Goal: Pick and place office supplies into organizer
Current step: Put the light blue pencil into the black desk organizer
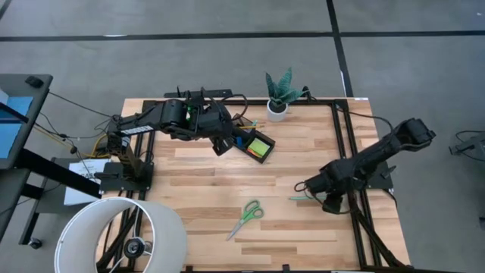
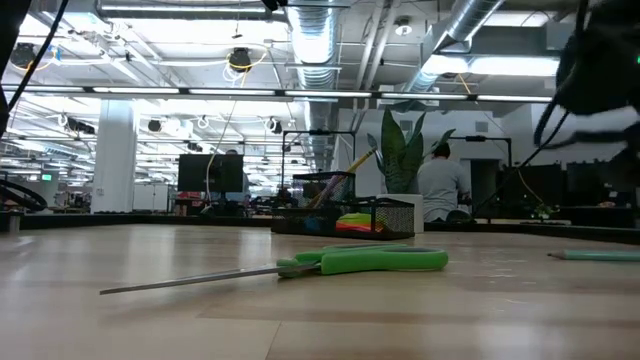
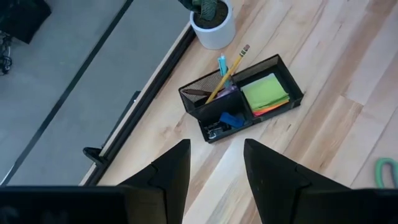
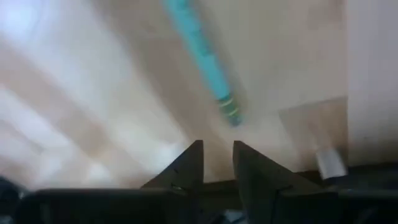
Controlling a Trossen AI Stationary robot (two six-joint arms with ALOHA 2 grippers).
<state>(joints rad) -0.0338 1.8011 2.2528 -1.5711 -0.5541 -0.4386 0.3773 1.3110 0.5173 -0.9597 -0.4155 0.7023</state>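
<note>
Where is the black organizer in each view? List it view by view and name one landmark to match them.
High view: the organizer sits at the table's far middle, beside the left gripper.
Low view: centre, far across the table, behind the scissors.
Left wrist view: upper middle, ahead of the fingers.
Right wrist view: not in it; only a teal pen.
Shared landmark: the potted plant next to it.
</note>
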